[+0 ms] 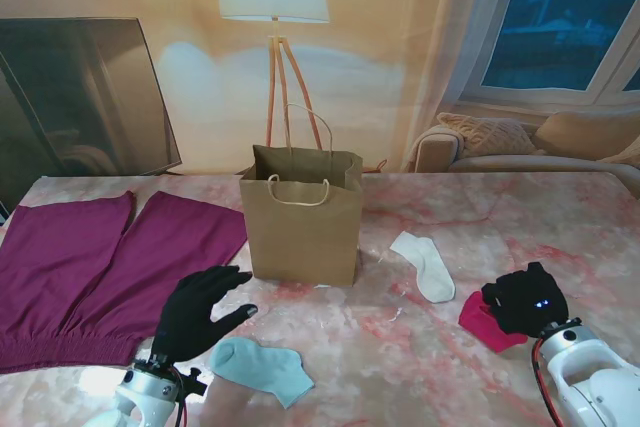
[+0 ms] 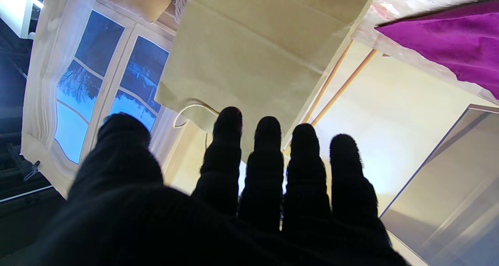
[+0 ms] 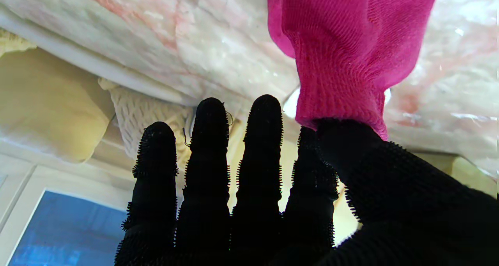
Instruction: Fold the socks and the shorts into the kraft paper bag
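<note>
So far nothing we can see has gone into the paper bag [image 1: 302, 232], which stands upright and open at the middle of the table [image 1: 560, 217]. Our shorts [image 1: 90, 267] lie spread flat at the left, unfolded. Three socks remain out: a light blue sock [image 1: 262, 367] near us, a white sock [image 1: 425, 265] right of the bag, and a pink sock [image 1: 485, 325] farther right. Our left hand [image 1: 198, 312] hovers with fingers spread, holding nothing, between shorts and bag. Our right hand [image 1: 525, 299] rests over the pink sock's edge; its thumb [image 3: 343, 141] touches the cuff, but we cannot tell whether it grips. By our judgement, most folding and all packing is left.
</note>
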Available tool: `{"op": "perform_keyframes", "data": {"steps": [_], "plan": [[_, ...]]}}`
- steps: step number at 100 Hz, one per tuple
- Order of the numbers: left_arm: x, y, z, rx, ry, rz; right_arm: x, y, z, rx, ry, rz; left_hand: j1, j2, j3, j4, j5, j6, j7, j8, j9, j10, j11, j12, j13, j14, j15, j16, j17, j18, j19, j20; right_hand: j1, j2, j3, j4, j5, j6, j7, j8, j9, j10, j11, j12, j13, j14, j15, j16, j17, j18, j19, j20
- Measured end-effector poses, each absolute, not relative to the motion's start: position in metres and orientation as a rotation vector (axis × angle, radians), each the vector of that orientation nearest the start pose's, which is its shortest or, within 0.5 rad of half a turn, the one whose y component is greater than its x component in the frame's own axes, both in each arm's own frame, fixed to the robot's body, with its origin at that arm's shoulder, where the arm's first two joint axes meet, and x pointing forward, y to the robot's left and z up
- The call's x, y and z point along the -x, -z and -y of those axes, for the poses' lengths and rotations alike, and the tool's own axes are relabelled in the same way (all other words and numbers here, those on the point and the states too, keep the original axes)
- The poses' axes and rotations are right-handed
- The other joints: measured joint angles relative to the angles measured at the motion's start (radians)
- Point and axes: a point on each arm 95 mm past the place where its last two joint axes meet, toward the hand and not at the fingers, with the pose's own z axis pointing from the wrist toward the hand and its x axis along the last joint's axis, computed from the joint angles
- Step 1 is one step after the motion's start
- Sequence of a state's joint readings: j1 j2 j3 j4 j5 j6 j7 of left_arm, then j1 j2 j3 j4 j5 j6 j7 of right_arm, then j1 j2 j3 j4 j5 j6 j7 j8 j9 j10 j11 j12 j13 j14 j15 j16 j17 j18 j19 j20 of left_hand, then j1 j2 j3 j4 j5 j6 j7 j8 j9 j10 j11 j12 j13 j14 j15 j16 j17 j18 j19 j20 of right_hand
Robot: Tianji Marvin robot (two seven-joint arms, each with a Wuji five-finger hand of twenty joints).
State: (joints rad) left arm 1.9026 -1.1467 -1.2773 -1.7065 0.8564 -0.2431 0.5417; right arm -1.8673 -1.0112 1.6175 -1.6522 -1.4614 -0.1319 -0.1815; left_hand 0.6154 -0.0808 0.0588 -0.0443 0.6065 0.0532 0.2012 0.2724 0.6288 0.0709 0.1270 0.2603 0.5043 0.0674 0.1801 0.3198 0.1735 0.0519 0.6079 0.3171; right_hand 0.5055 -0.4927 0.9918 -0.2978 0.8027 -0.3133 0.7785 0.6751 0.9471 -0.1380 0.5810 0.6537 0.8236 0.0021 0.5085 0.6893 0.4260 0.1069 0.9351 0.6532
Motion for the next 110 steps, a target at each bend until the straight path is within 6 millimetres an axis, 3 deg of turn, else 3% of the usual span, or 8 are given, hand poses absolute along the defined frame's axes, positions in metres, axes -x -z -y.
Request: {"op": "perform_keyframes", "data": {"steps": [35,42,49,59,77,86,93,110], "plan": [[-0.297,0.342,0.008,1.23,1.964,-1.036,-0.375,0.353,0.136,-0.954,-0.948,-1.55,0.0,0.0,0.0,0.0,0.0,0.0,0.0,0.0,0.0,0.0,0.0,0.0,0.0,0.0,0.0,0.0,0.0,0.0,0.0,0.0,0.0,0.002,-0.009,0.0,0.0,0.0,0.0,-0.015,0.0,0.0,0.0,-0.026,0.0,0.0,0.0,0.0,0.0,0.0,0.005,0.0],[-0.297,0.342,0.008,1.23,1.964,-1.039,-0.379,0.357,0.137,-0.957,-0.939,-1.541,0.0,0.0,0.0,0.0,0.0,0.0,0.0,0.0,0.0,0.0,0.0,0.0,0.0,0.0,0.0,0.0,0.0,0.0,0.0,0.0,0.0,0.002,-0.009,0.0,-0.001,-0.001,0.001,-0.093,-0.011,0.0,0.0,-0.066,0.0,0.0,0.0,0.0,0.0,0.0,0.007,0.0],[-0.297,0.343,0.009,1.231,1.964,-1.04,-0.38,0.359,0.139,-0.937,-0.945,-1.51,0.0,0.0,0.0,0.0,0.0,0.0,0.0,0.0,0.0,0.0,0.0,0.0,0.0,0.0,0.0,0.0,0.0,0.0,0.0,0.0,-0.011,0.014,-0.009,0.0,-0.055,-0.009,0.029,-0.217,-0.053,0.0,0.0,-0.126,0.0,0.0,0.0,-0.012,0.0,0.0,0.01,0.0],[-0.297,0.343,0.009,1.231,1.964,-1.041,-0.379,0.357,0.14,-0.918,-0.947,-1.472,0.0,0.0,0.0,0.0,0.0,0.0,0.0,0.0,0.0,0.0,0.0,0.0,0.0,0.0,0.0,0.0,0.0,0.0,0.0,0.0,-0.041,0.04,-0.009,0.0,-0.115,0.066,-0.001,-0.321,-0.102,0.016,-0.021,-0.173,-0.001,0.0,-0.021,-0.034,0.012,0.0,0.01,-0.009],[-0.297,0.344,0.009,1.232,1.963,-1.045,-0.377,0.35,0.145,-0.947,-0.974,-1.409,0.0,0.0,0.0,0.0,0.0,0.0,0.0,0.0,0.0,0.0,0.0,0.0,0.0,0.0,0.0,0.0,0.0,0.0,0.0,0.0,-0.041,0.08,-0.009,0.002,-0.152,0.126,-0.087,-0.339,-0.115,0.047,-0.026,-0.259,-0.001,0.001,-0.076,-0.093,0.063,0.0,0.01,-0.063],[-0.297,0.345,0.01,1.234,1.963,-1.048,-0.375,0.344,0.146,-0.947,-0.978,-1.391,0.0,0.0,0.0,0.0,0.0,0.0,0.0,0.0,0.0,0.0,0.0,0.0,0.0,0.0,0.0,0.0,0.0,0.0,0.0,0.0,-0.095,0.11,-0.009,0.118,-0.161,0.16,-0.173,-0.323,-0.115,0.06,-0.053,-0.315,0.0,0.012,-0.114,-0.133,0.069,-0.001,0.01,-0.101],[-0.297,0.345,0.01,1.235,1.963,-1.049,-0.376,0.341,0.147,-0.973,-0.973,-1.387,0.0,0.0,0.0,0.0,0.0,0.0,0.0,0.0,0.0,0.0,0.0,0.0,0.0,0.0,0.0,0.0,0.0,0.0,0.0,0.0,-0.118,0.144,-0.011,0.119,-0.206,0.194,-0.24,-0.312,-0.147,0.081,-0.094,-0.349,0.0,0.014,-0.145,-0.154,0.07,-0.001,0.002,-0.118],[-0.297,0.346,0.01,1.236,1.963,-1.05,-0.376,0.34,0.148,-1.045,-0.948,-1.396,0.0,0.0,0.0,0.0,0.0,0.0,0.0,0.0,0.0,0.0,0.0,0.0,0.0,0.0,0.0,0.0,0.0,0.0,0.0,0.0,-0.168,0.132,-0.024,0.118,-0.238,0.214,-0.279,-0.311,-0.193,0.09,-0.128,-0.375,-0.031,0.023,-0.203,-0.196,0.035,-0.001,-0.026,-0.132]]}}
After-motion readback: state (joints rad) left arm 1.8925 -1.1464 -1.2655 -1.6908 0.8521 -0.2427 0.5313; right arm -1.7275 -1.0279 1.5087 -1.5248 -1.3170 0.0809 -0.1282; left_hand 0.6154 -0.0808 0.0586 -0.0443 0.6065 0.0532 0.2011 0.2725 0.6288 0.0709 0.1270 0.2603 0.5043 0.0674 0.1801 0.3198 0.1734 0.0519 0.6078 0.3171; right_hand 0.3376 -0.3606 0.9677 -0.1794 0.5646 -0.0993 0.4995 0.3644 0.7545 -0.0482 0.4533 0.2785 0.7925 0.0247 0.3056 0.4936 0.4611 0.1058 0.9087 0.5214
